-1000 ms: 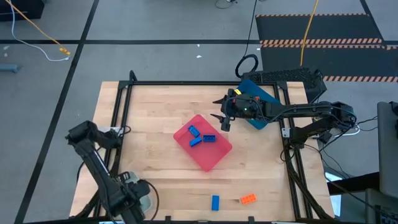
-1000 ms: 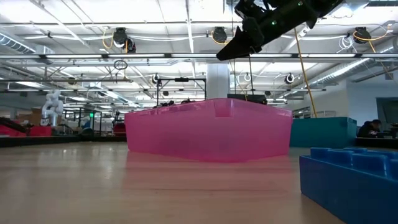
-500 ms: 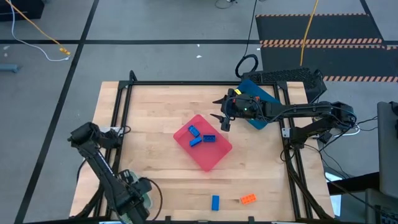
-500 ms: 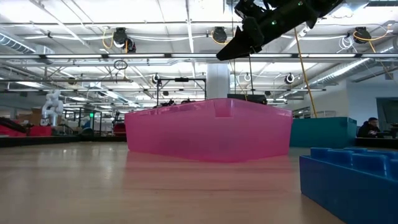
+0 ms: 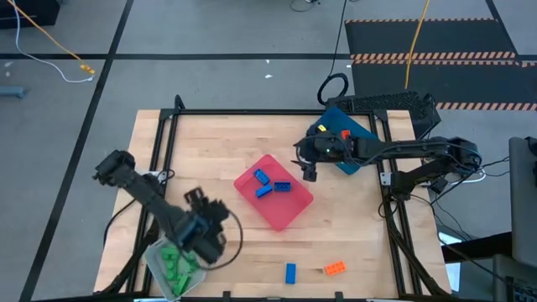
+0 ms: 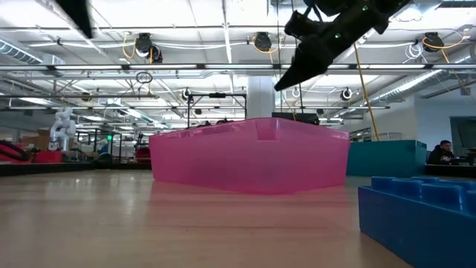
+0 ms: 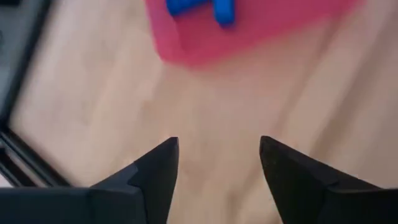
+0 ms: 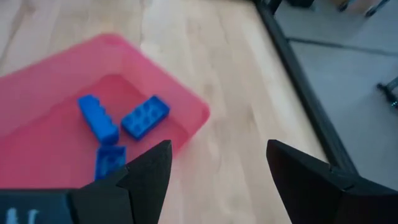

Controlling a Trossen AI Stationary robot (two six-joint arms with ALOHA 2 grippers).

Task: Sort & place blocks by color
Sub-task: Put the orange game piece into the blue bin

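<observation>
Three blue blocks [image 5: 270, 184] lie in the pink tray [image 5: 284, 211] at the table's middle. Green blocks [image 5: 174, 262] fill the pale tray [image 5: 156, 251] at the near-left corner. One blue block [image 5: 290, 273] and one orange block [image 5: 335, 268] lie loose by the near edge. An orange block [image 5: 322, 129] shows in the dark blue tray [image 5: 351, 159] under the right arm. My left gripper [image 5: 210, 214] is open and empty, above bare wood between the pale tray and the pink tray [image 7: 249, 31]. My right gripper [image 5: 306, 168] is open and empty, high over the pink tray's [image 8: 74, 118] far-right corner.
A black frame [image 5: 252, 111] runs around the wooden table. In the low view the loose blue block [image 6: 420, 216] stands close at the right, the pink tray [image 6: 249, 156] sits behind it, and my right gripper [image 6: 294, 74] hangs above it. Bare wood lies left of the pink tray.
My left arm has swung from the near-left corner toward the table's middle, and the pale tray with the green blocks now shows where it stood. My right gripper has shifted a little toward the right edge. No block has moved.
</observation>
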